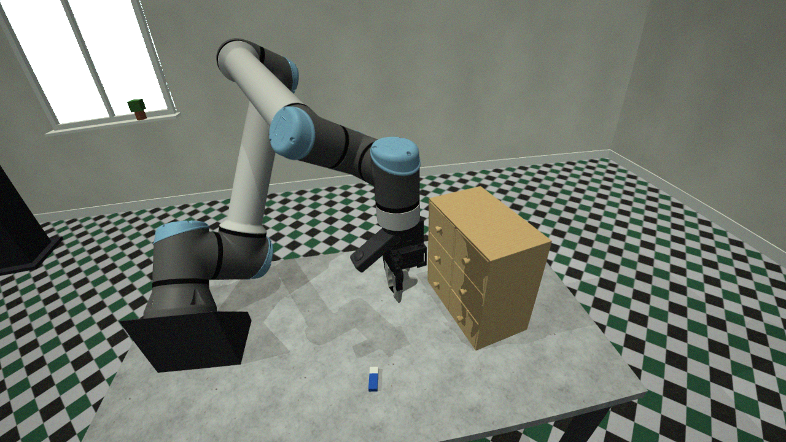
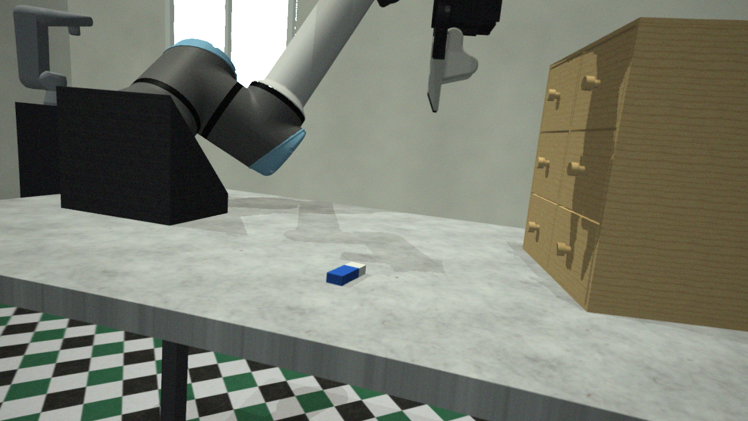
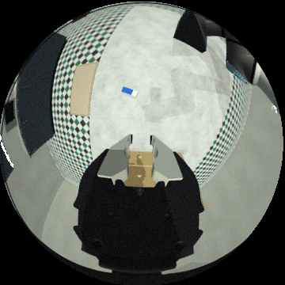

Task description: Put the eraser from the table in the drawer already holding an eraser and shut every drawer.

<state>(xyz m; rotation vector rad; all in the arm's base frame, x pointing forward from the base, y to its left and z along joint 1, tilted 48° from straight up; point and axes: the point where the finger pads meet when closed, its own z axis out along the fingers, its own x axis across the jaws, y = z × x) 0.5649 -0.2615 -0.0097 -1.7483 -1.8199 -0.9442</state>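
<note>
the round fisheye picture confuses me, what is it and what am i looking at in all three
That round picture comes from a camera on the arm's wrist, looking past its own end effector, the two grey fingers at the bottom. The other two are room cameras: one high up looking down, one low at table height.

The machine is a single jointed robot arm bolted to a black base on a grey table. On the table stand a wooden chest with six drawers, all shut, and a small blue and white eraser lying flat nearer the front edge.

The end effector hangs in the air beside the chest's drawer fronts, fingers pointing down and set narrowly apart. It holds nothing; the wood colour seen between the fingers in the wrist view is the chest behind them.
</note>
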